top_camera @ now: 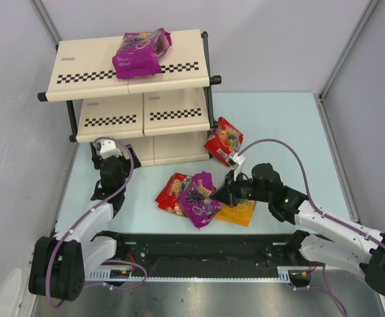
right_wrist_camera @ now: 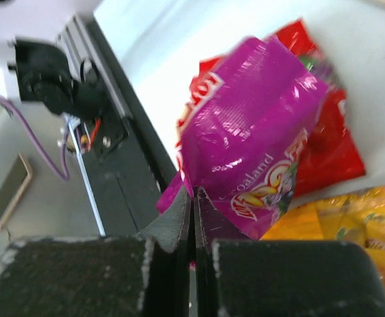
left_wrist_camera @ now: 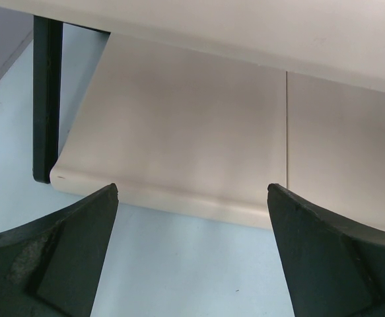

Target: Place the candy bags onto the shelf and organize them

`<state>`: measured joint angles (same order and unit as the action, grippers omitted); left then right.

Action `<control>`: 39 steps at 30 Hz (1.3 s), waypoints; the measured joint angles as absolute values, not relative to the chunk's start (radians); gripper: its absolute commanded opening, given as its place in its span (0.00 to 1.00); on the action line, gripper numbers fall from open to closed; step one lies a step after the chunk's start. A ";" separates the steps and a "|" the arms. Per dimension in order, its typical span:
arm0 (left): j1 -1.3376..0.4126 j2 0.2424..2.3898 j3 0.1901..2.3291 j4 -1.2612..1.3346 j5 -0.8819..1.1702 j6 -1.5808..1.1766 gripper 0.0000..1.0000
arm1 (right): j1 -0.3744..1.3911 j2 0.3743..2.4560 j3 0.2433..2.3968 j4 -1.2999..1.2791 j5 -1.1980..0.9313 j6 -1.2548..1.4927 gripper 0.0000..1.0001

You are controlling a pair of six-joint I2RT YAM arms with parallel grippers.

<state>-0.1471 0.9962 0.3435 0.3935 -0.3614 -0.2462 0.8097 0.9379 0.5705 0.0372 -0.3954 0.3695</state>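
Now the right gripper [right_wrist_camera: 193,198] is pinched tight on a corner of the near purple bag [right_wrist_camera: 251,132]. That bag is held up above the table [top_camera: 278,125] in front of the shelf [top_camera: 129,72], partly over a red bag [top_camera: 171,191] & right next to the orange bag [top_camera: 240,212]. A 2nd red bag [top_camera: 224,140] lies on the table just beside the shelf's right side. The top purple bag [top_camera: 141,54] rests up on the shelf's top board. The left gripper [left_wrist_camera: 192,191] has its fingers spread wide w/ nothing between them, low down by the btm board [left_wrist_camera: 179,132].
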 measured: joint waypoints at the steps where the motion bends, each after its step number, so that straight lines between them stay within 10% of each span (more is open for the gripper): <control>1: -0.147 0.996 0.344 0.393 -0.362 -0.246 1.00 | 0.818 0.938 0.565 0.023 -0.401 0.358 0.00; 39: -0.147 0.996 0.344 0.395 -0.335 -0.247 1.00 | 0.818 0.748 0.783 -0.464 0.013 0.252 0.01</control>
